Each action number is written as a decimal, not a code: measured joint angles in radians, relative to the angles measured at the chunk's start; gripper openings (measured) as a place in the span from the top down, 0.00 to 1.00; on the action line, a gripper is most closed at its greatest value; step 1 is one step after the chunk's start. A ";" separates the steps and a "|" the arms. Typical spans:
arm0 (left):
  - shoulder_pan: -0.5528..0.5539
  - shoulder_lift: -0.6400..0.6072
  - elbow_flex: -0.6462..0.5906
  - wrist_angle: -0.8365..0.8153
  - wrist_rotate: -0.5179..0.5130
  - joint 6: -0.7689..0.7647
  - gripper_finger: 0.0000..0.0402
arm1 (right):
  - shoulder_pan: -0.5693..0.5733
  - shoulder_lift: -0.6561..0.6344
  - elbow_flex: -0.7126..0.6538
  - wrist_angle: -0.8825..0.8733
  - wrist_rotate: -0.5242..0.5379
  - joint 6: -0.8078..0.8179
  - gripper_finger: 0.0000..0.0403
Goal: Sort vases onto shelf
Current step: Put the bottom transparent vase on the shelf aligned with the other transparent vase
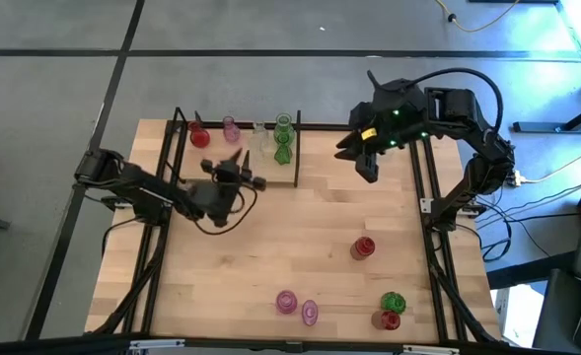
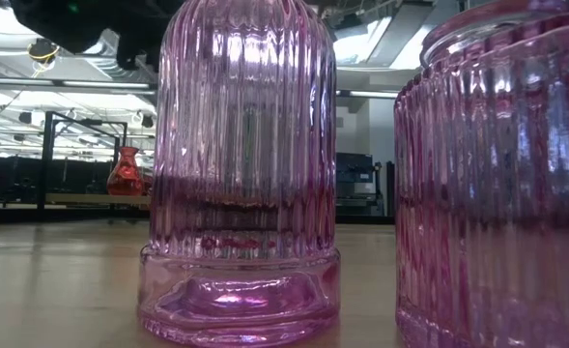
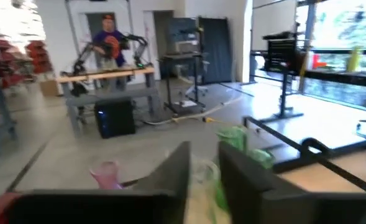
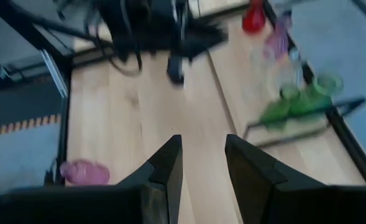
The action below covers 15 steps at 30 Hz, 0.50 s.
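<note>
A: Shelf (image 1: 239,182) status?
B: Sits at the table's far left. On it, along the back rail: a red vase (image 1: 199,135), a pink vase (image 1: 231,128), a clear vase (image 1: 260,135), then two green vases (image 1: 283,138), one behind the other.

A: Left gripper (image 1: 239,170)?
B: Over the shelf board, just in front of the pink and clear vases. Fingers (image 3: 178,171) sit close with a narrow gap, nothing between them.

A: Right gripper (image 1: 366,163)?
B: Hanging above the table's far right area, beside the shelf's right end. Fingers (image 4: 168,163) parted, empty.

A: Unsorted vases?
B: Near the front edge: two pink vases (image 1: 298,307) side by side, a green vase (image 1: 393,302) touching a red vase (image 1: 387,319). Another red vase (image 1: 363,248) stands alone mid-right. Low view is filled by the two pink ones (image 2: 241,174).
</note>
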 joint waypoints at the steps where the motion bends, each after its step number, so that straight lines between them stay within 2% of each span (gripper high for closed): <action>1: -0.008 -0.002 0.000 -0.059 0.006 -0.060 0.91 | 0.000 0.000 0.000 0.024 0.000 0.001 0.72; 3: -0.008 -0.001 0.000 -0.185 -0.006 -0.203 0.97 | 0.000 0.000 0.000 0.057 -0.002 0.009 0.72; 6: 0.013 -0.001 -0.001 -0.308 -0.015 -0.393 0.99 | 0.000 0.000 0.000 0.073 -0.023 0.029 0.72; 12: 0.070 -0.001 -0.001 -0.639 0.238 -0.747 1.00 | 0.001 0.000 0.000 0.065 -0.027 0.061 0.72; 15: 0.077 -0.001 -0.001 -0.845 0.267 -0.960 1.00 | 0.001 0.000 0.000 0.065 -0.027 0.066 0.72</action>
